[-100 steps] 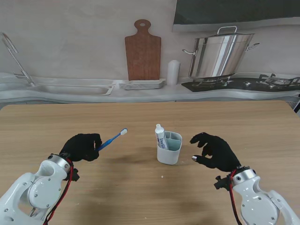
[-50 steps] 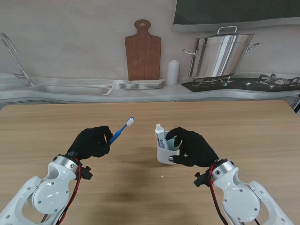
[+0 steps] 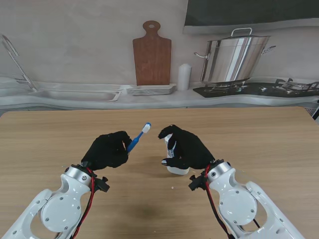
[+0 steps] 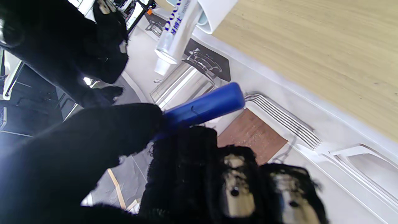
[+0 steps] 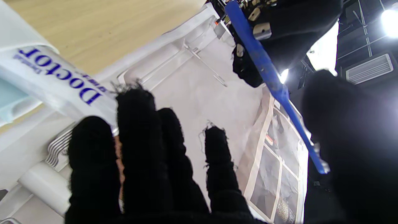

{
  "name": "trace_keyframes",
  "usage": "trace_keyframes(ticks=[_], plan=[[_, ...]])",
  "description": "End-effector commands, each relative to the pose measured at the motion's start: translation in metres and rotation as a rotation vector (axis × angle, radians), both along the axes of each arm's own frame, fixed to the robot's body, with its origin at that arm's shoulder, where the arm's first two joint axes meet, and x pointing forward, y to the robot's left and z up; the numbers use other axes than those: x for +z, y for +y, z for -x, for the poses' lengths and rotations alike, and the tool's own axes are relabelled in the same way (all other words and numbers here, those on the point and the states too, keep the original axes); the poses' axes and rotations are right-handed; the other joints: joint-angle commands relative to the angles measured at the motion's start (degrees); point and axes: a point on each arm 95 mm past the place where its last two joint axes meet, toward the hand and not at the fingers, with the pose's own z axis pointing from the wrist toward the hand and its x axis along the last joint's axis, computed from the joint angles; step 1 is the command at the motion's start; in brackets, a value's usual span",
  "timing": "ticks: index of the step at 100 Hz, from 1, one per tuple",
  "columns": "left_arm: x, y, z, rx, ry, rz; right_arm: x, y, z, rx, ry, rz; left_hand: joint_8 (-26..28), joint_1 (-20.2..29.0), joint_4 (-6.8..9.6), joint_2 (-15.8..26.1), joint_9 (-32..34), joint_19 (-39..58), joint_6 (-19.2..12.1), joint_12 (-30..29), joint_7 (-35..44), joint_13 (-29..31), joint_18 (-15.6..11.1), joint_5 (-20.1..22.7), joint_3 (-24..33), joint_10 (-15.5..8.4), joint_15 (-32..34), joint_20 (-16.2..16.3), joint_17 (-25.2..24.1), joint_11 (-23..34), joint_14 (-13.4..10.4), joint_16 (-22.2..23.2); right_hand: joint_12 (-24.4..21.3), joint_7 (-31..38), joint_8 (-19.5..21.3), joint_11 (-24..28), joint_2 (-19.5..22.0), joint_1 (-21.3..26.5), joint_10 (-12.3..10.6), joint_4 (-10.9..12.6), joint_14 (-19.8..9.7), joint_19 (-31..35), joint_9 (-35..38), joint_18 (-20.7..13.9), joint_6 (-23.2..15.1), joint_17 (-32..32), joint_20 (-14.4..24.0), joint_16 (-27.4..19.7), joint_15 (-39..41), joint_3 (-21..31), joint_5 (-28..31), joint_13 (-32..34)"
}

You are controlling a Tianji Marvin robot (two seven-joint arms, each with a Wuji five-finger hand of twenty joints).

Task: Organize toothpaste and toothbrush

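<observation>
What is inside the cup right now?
A toothpaste tube stands in the cup, seen also from the right wrist. The right hand covers most of the cup, so its other compartments cannot be seen.

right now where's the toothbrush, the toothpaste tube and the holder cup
toothbrush [image 3: 140, 136]: stand view, on the blue neck just under the white head
toothpaste tube [image 5: 59, 84]: right wrist view, on the printed white body
holder cup [image 3: 178, 170]: stand view, on the white base showing under the right hand
</observation>
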Motion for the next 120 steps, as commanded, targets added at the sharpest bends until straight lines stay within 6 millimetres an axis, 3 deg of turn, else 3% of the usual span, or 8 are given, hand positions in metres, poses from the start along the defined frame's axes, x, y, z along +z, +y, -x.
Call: trace_keyframes(ticks=[1, 27, 43, 58, 83, 120], plan=[[0.003, -0.007, 0.001, -0.028, 0.002, 0.020, 0.000, 0.007, -0.002, -0.001, 0.003, -0.009, 0.32, 4.26, 1.04, 1.36, 4.08, 12.55, -2.92, 0.70, 2.74, 1.01, -1.13, 4.12, 5.08, 4.05, 2.76, 0.26, 1.74, 0.00, -0.37, -0.53, 0.89, 1.16, 0.57, 1.74, -2.00, 1.12, -2.25, -1.50, -1.92, 1.29, -0.43, -1.08, 0.50, 0.54, 0.24, 0.81, 1.18, 1.65, -3.33, 0.70], [-0.001, -0.015, -0.001, -0.069, 0.014, 0.042, -0.002, 0.021, -0.013, -0.020, 0.063, -0.061, 0.31, 4.37, 0.64, 1.13, 4.18, 12.59, -2.80, 0.68, 2.71, 1.00, -1.27, 4.23, 5.06, 4.01, 2.80, 0.23, 1.77, -0.10, -0.45, -0.66, 1.60, 2.24, 0.65, 3.61, -2.85, 1.83, -2.34, -1.81, -2.53, 2.43, -1.13, -1.55, 0.54, 0.90, 0.31, 1.05, 3.19, 2.70, -4.74, 0.99], [-0.006, -0.019, -0.004, -0.092, 0.025, 0.051, -0.004, 0.028, -0.017, -0.024, 0.074, -0.061, 0.32, 4.43, 0.45, 0.88, 4.24, 12.65, -2.80, 0.63, 2.70, 1.04, -1.68, 4.23, 5.05, 4.09, 2.72, 0.20, 1.81, -0.18, -0.77, -0.80, 2.43, 3.26, 0.52, 5.66, -1.41, 2.27, -2.24, -1.48, -3.19, 3.54, -3.45, -2.22, 3.65, 1.12, 0.73, 1.03, 4.66, 2.21, -10.35, 1.08], [-0.009, -0.025, -0.006, -0.111, 0.031, 0.056, -0.005, 0.033, -0.018, -0.025, 0.075, -0.074, 0.10, 4.42, 0.28, 0.87, 4.29, 12.73, -2.64, 0.59, 2.51, 1.05, -1.92, 4.37, 5.09, 4.00, 2.74, 0.17, 1.81, -0.23, -0.84, -0.97, 3.56, 4.85, 0.42, 8.48, -0.63, 3.78, -2.53, -1.09, -4.57, 4.55, -3.59, -3.29, 5.22, 2.33, 0.82, 0.96, 6.38, 2.34, -12.01, 2.14], [-0.012, -0.032, -0.011, -0.120, 0.042, 0.059, -0.006, 0.039, -0.014, -0.009, 0.095, -0.111, 0.04, 4.35, 0.15, 0.74, 4.31, 12.89, -2.66, 0.61, 2.43, 1.04, -1.99, 4.42, 5.14, 4.04, 2.88, 0.15, 1.82, -0.20, -0.83, -1.12, 5.18, 7.34, 1.10, 10.84, -0.31, 6.00, -1.92, -0.89, -7.04, 5.19, 0.44, -4.34, 6.31, 6.61, 1.31, 0.92, 9.08, 2.93, -8.02, 6.65], [-0.016, -0.034, -0.020, -0.120, 0.061, 0.059, -0.008, 0.045, -0.009, 0.003, 0.121, -0.150, 0.13, 4.56, 0.08, 0.66, 4.25, 13.00, -2.61, 0.63, 2.41, 1.03, -2.04, 4.42, 5.21, 4.27, 3.00, 0.07, 1.83, -0.10, -0.74, -1.25, 5.76, 9.25, 2.56, 10.27, 2.98, 9.23, -0.71, -0.20, -7.58, 4.89, 5.90, -3.51, 9.29, 12.21, 2.32, 0.03, 9.26, 3.15, -1.77, 12.28]])
